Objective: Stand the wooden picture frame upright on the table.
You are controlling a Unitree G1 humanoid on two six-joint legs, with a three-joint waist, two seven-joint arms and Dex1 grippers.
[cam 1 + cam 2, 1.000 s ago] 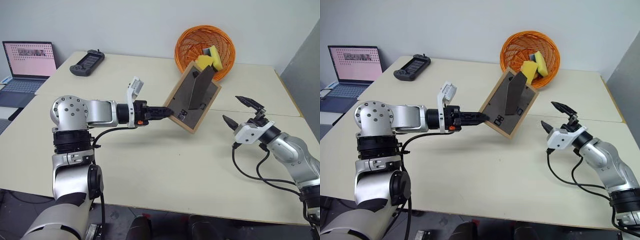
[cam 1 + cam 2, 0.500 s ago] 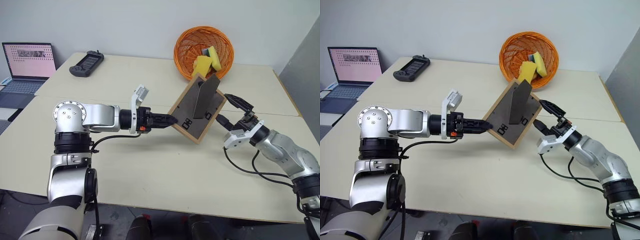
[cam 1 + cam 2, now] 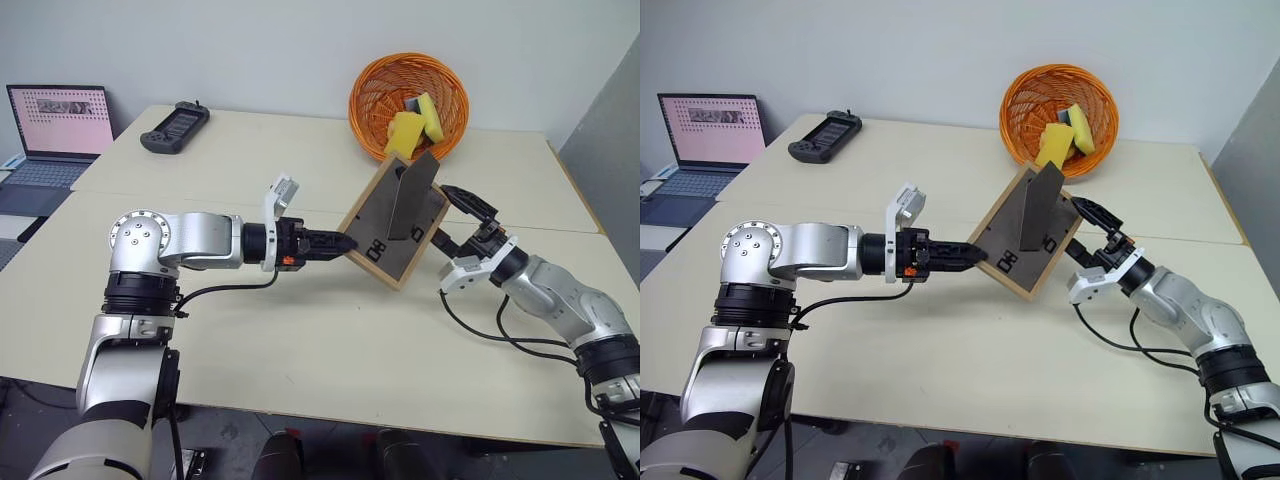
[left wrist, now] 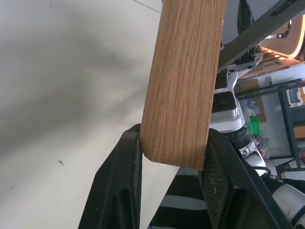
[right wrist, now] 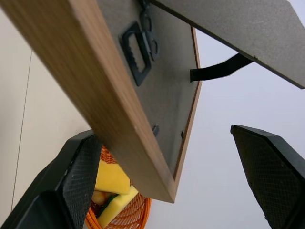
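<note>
- Left claw [image 3: 345, 243] clenched on the lower-left edge of the wooden picture frame [image 3: 395, 224]; left wrist view shows the wood rail pinched between both black fingers [image 4: 125, 183].
- Frame is held in the air at centre of the head view, tilted, dark backing and easel stand [image 3: 411, 193] facing the camera. My read: held by one edge so the stand side stays free.
- Right claw [image 3: 458, 216] released, jaws spread wide, at the frame's right corner; right wrist view has that corner between the fingers but not touching either.
- Likely a second grip coming up to steady or re-orient before set-down.
- Worktop [image 3: 300, 340]: open cream surface below and in front of the frame, plenty of room to lower it.
- Orange basket [image 3: 408, 103] with yellow sponges sits just behind the frame, upper centre; keep the top edge away from it.
- Handheld controller [image 3: 174, 125] and laptop [image 3: 55, 135] at upper left, well apart.
- Seam between worktop sections runs beneath the frame; could rock the easel foot.
</note>
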